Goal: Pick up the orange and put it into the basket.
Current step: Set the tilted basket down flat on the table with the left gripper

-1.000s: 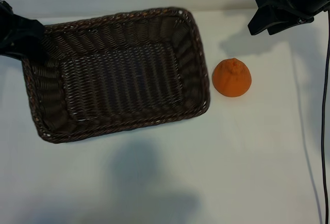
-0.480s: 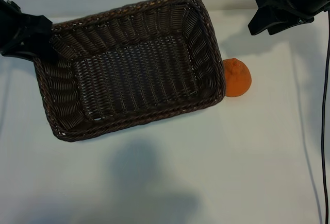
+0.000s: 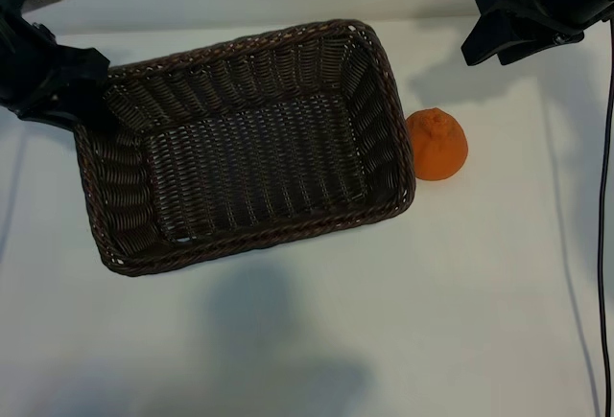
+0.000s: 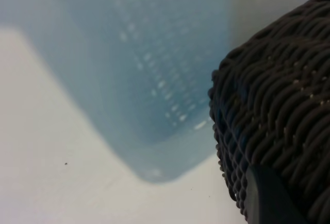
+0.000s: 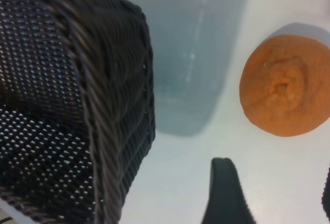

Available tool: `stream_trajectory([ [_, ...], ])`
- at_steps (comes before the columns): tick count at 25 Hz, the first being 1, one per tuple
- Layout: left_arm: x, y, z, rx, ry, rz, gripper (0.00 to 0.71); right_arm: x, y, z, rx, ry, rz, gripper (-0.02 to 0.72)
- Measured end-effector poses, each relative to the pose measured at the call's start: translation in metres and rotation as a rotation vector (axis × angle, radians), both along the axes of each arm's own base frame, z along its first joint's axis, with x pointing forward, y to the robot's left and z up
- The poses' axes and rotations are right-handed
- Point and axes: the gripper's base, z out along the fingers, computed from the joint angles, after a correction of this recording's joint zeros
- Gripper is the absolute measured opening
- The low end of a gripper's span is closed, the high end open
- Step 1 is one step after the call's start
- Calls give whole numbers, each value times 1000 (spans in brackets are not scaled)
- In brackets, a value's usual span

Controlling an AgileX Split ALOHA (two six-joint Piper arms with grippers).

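1. We saw the left gripper (image 3: 91,110) clamped on the basket (image 3: 251,144) at its corner.
2. The basket held nothing.
3. The orange (image 3: 438,145) sat below the right gripper (image 3: 499,38), whose jaws stood wide, by the basket's right side.

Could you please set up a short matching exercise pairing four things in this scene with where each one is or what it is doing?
Things:
1. orange
2. basket
3. left end effector
4. right end effector

Places or states:
A. gripping the basket's left rim
B. open, above the table's far right
C. on the table by the basket's right side
D. empty

Pairs: 1-C, 2-D, 3-A, 4-B
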Motion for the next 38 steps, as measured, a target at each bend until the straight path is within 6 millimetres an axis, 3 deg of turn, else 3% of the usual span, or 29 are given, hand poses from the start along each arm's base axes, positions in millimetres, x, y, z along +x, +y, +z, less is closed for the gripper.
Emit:
stream_trajectory([
  [18,14,-14,-48,-16,90,-104,203,-1,0,0,1,7,4,444],
  [38,14,-19,-49,-25,60,-185,203,-1,0,0,1,7,4,444],
])
